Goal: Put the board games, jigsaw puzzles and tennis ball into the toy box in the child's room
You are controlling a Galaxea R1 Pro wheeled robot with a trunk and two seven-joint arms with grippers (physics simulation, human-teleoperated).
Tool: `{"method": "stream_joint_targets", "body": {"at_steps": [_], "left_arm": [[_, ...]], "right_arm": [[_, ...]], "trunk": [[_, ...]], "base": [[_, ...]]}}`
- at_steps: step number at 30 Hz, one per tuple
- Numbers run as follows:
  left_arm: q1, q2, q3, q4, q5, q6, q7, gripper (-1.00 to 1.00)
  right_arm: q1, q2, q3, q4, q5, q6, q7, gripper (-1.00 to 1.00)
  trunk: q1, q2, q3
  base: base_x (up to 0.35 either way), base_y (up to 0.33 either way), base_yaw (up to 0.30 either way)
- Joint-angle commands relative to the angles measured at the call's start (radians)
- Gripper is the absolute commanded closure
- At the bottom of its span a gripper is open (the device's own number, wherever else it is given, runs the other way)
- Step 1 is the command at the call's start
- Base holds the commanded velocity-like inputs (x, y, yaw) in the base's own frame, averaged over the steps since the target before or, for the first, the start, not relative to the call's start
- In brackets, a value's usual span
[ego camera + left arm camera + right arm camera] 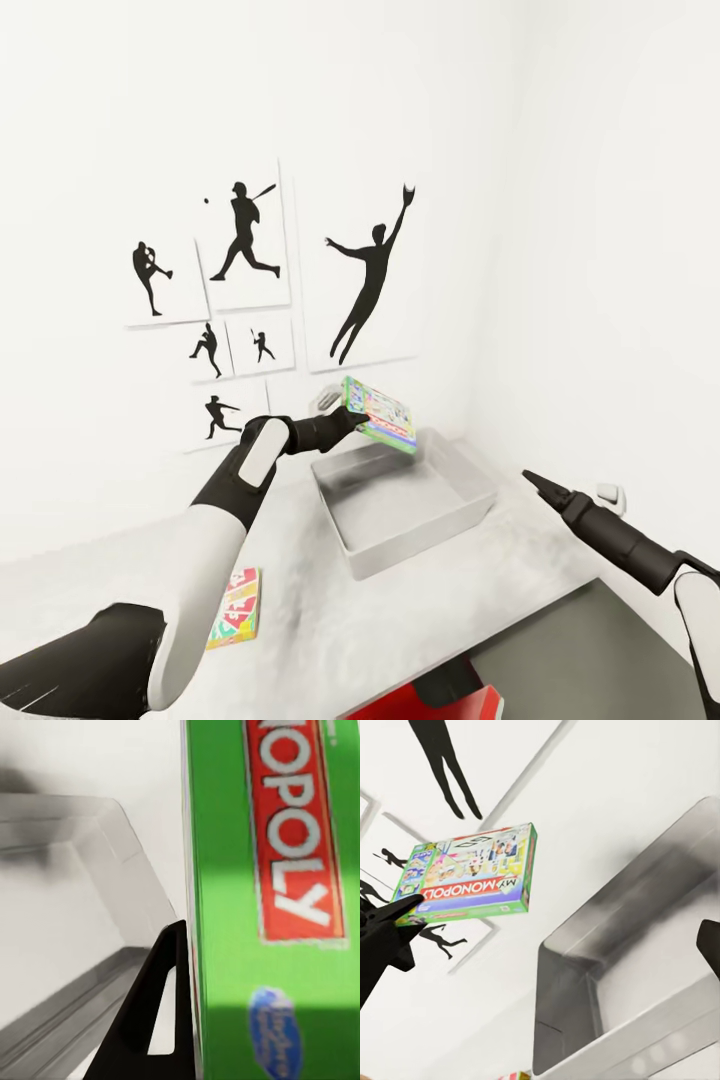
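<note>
Left gripper (352,418) with fingers clamped on the green-edged Monopoly box (381,413), held tilted above the far corner of the grey toy box (455,505) on the white counter (300,610), right gripper (530,479) hovering beside the toy box, whether its fingers are apart or together cannot be told, yellow-edged board game (236,606) flat on the counter nearer the robot, baseball silhouette pictures (245,235) on the wall.

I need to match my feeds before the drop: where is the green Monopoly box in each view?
Head view: Monopoly box, centre, in the left gripper above the toy box.
Left wrist view: Monopoly box, right half, against the near finger.
Right wrist view: Monopoly box, upper left.
Shared landmark: the grey toy box.
</note>
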Motion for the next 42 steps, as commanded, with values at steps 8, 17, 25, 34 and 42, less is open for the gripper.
{"method": "stream_joint_targets", "body": {"at_steps": [8,17,25,34,42], "left_arm": [[-0.002,0.000,0.001,0.000,-0.004,0.011,-0.005,1.00],[-0.002,0.000,0.001,0.000,-0.004,0.009,-0.005,1.00],[-0.002,0.000,0.000,0.001,-0.005,0.006,-0.005,1.00],[-0.002,0.000,-0.035,0.003,-0.005,-0.001,-0.006,1.00],[-0.002,0.000,-0.059,0.003,-0.005,-0.001,-0.006,1.00]], "right_arm": [[-0.001,0.000,-0.004,0.000,-0.001,0.011,0.005,-1.00],[-0.001,0.001,-0.003,0.002,-0.001,0.011,0.005,-1.00],[-0.001,0.001,0.003,0.002,-0.002,0.011,0.005,-1.00],[-0.002,0.001,0.003,0.006,-0.002,0.012,0.005,-1.00],[-0.002,0.001,0.003,0.004,-0.001,0.029,0.005,-1.00]], "trunk": [[0.000,-0.001,-0.014],[0.000,-0.001,-0.028],[0.000,-0.001,-0.041],[0.000,-0.001,-0.056],[0.000,-0.001,-0.069]], "base": [[0.000,0.000,0.000],[0.000,0.000,0.000],[0.000,0.000,0.000],[0.000,0.000,0.000],[0.000,0.000,0.000]]}}
